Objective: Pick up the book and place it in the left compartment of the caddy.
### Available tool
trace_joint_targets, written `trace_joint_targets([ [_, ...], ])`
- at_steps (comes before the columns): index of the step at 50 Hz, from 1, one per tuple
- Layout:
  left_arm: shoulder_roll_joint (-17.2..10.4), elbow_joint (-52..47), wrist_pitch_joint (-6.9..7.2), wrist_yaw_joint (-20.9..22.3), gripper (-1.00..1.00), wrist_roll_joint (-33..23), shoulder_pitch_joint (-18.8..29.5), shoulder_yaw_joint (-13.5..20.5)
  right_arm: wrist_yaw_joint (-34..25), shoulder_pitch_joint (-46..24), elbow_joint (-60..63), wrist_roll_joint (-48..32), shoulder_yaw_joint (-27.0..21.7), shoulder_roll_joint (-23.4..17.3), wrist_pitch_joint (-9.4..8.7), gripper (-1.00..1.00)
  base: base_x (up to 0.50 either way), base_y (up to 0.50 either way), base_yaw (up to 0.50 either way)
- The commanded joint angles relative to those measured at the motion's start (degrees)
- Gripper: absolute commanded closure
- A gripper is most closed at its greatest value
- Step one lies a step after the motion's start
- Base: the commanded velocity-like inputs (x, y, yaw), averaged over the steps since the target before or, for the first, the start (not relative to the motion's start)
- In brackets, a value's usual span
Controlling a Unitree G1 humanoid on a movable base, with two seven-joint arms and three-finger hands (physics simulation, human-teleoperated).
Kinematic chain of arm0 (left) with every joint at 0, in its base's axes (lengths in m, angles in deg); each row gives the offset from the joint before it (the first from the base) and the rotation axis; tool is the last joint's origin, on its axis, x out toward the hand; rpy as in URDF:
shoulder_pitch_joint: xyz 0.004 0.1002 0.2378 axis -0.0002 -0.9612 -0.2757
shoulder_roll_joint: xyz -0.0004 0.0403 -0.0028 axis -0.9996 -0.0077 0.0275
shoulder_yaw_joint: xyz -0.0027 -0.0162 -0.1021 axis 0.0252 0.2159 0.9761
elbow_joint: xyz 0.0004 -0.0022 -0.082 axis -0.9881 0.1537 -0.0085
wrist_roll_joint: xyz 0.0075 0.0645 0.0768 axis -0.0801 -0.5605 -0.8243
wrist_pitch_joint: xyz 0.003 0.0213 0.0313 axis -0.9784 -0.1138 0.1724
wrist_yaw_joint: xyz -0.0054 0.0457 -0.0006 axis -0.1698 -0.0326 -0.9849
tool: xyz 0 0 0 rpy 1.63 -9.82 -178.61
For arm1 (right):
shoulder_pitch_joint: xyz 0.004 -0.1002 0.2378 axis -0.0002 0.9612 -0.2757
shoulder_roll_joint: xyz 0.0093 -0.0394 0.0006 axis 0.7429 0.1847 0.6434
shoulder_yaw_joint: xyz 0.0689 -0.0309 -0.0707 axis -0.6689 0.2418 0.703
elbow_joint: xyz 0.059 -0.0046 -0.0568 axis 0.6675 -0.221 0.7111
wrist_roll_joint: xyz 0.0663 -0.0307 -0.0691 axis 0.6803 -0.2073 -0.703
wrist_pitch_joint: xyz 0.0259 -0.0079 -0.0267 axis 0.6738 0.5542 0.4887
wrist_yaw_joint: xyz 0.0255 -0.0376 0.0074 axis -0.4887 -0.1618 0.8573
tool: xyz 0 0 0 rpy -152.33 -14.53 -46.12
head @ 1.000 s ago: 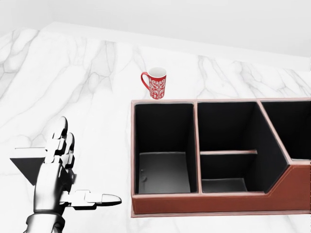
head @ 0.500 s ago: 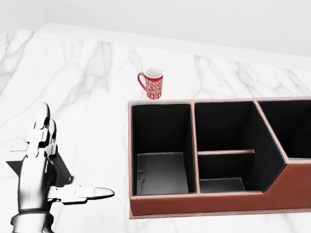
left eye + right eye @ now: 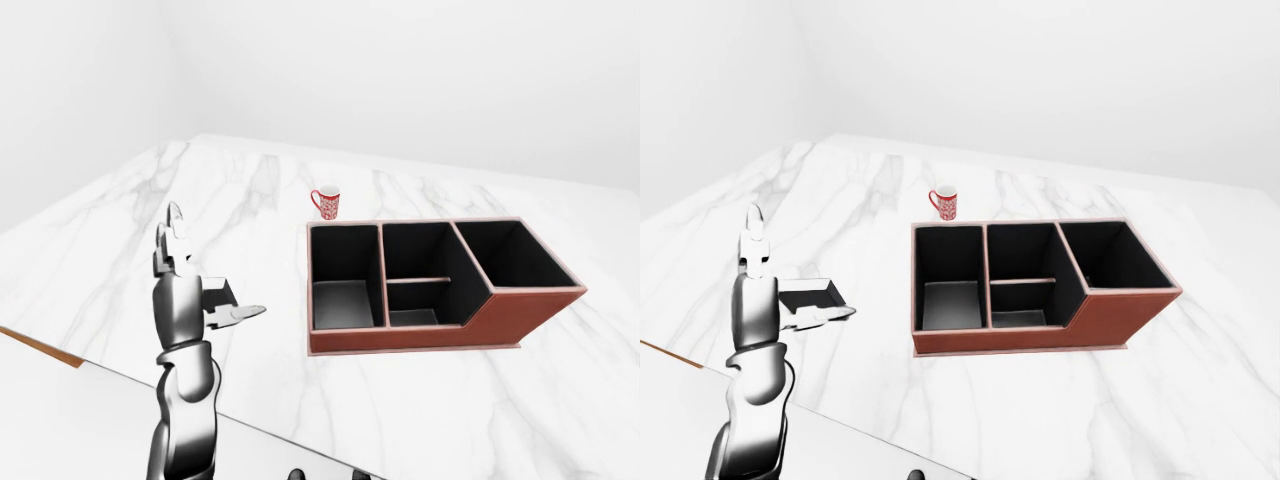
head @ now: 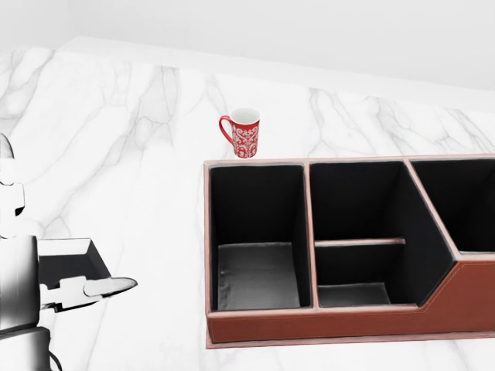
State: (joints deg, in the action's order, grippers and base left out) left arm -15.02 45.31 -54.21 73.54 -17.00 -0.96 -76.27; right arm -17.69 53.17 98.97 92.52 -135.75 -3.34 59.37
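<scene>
The book (image 3: 810, 293) is a dark flat volume with a pale edge, lying on the marble counter to the left of the caddy. My left hand (image 3: 210, 268) stands over it, open, with fingers upright and the thumb (image 4: 108, 287) pointing right; it covers the book's left part in the head view. The caddy (image 4: 309, 325) is reddish-brown with a black lining and four compartments. Its left compartment (image 4: 257, 232) holds nothing. My right hand does not show in any view.
A red patterned mug (image 4: 244, 133) stands just above the caddy's left compartment in the head view. The counter's near edge (image 3: 40, 346) runs across the lower left of the left-eye view.
My left hand has moved to the left in the head view, uncovering more of the book beneath it. The caddy and the mug stay put after a slight camera shift.
</scene>
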Motion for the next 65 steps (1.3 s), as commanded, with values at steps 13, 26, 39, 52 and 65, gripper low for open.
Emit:
trace_joint_targets([
  [13,-1.5,-0.4,1.67,-6.9,-1.00,-25.9,0.9,1.0,-0.1,0.1,0.3,0.3,-0.3,0.1,0.00,-1.00,0.00,0.00,0.00],
  [26,-1.0,-3.9,1.67,-4.1,-1.00,-34.4,-0.1,-1.5,-0.1,0.0,0.3,0.0,-0.1,0.2,0.00,-1.00,0.00,0.00,0.00],
  [39,-2.2,-2.6,1.67,-2.3,-1.00,-47.2,0.2,-3.6,-0.5,0.0,0.4,-0.5,0.2,0.5,0.00,-1.00,0.00,0.00,0.00],
  [52,-1.8,-1.2,1.67,-3.8,-1.00,-51.7,0.2,-4.7,-0.3,0.1,0.4,-0.8,0.1,0.4,0.00,-1.00,0.00,0.00,0.00],
  [65,-1.0,-2.4,1.67,-1.1,-1.00,-50.0,0.9,-4.7,0.0,-0.1,-0.2,-2.5,0.7,0.4,0.00,-1.00,0.00,0.00,0.00],
])
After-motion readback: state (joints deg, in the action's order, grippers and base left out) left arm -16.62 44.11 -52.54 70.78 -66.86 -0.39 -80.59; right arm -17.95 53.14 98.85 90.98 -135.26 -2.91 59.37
